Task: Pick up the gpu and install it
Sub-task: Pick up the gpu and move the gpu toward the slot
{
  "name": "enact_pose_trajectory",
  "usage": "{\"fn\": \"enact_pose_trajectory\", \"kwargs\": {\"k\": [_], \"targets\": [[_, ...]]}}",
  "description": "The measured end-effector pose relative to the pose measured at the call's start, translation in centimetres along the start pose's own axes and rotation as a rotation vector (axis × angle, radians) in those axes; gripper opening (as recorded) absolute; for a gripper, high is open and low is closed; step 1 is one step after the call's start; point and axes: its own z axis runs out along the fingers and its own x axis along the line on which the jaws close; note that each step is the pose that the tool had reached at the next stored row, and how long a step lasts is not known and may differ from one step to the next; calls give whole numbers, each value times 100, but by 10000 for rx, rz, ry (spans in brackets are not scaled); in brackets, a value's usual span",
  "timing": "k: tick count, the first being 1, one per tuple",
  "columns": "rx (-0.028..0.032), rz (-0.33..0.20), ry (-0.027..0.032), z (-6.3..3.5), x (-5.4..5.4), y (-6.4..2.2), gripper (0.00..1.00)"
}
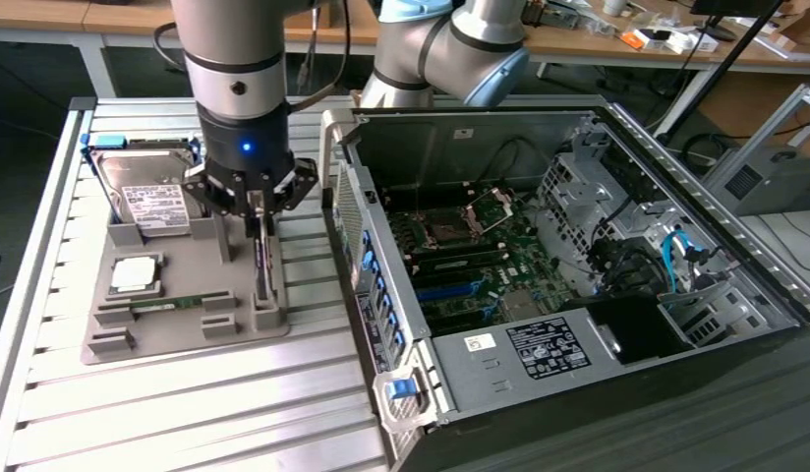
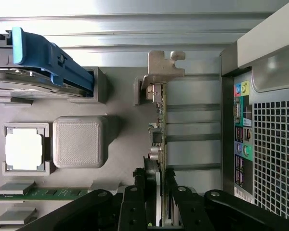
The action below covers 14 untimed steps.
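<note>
Robot gripper (image 1: 257,218) (image 2: 157,175) pinches narrowly on the upper edge of the gpu (image 1: 263,270) (image 2: 159,120), which stands on edge in a slot of the grey tray (image 1: 182,334) (image 2: 120,125), on the tray's side nearest the open computer case (image 1: 510,138). The upright seating leaves both faces reachable, with the card's silvery bracket (image 2: 163,65) towards the tray's hard-drive (image 1: 149,202) end

Bright, even overhead light; glare bleaches the slatted table (image 2: 111,29) (soft shadows on the grey tray (image 2: 120,159)).
</note>
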Motion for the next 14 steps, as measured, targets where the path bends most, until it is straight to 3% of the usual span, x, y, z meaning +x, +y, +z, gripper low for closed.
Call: {"fn": "enact_pose_trajectory", "kwargs": {"k": [14], "targets": [[0,1,0,-125,-3,4,27]]}}
